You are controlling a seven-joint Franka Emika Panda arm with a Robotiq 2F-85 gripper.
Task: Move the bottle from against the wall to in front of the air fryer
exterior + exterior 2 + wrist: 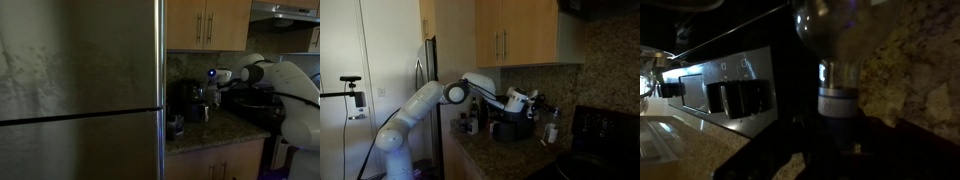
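Kitchen, dim light. A speckled granite countertop (220,132) runs from the tall brushed-steel fridge (90,90) to the dark stove (605,130). Light wooden cabinets (510,35) hang above it, and the mottled grey-brown tiled wall (595,70) stands behind. A steel range hood (290,12) sits over the stove. The black, boxy air fryer (510,126) with rounded edges stands on the counter toward the far side, close to the wall. The small slim clear bottle (552,130) with a pale label is held tilted just above the countertop, right of the air fryer and left of the stove in that exterior view. It is by the wall; contact with the wall cannot be made out. The white jointed robot arm (415,110) reaches in from the left past the fridge edge. Its gripper (528,100) is just right of the air fryer, at the bottle's neck. The wrist view is very dark: the bottle is close and central, a pale band around it, with the wall to the right, a steel panel with dark knobs (725,92) to the left, and granite at lower left. The fingers are lost in shadow, so whether they are spread or closed cannot be told. Several small dark containers (470,122) crowd the counter between the air fryer and the fridge. A black camera on a stand (353,95) is at far left.
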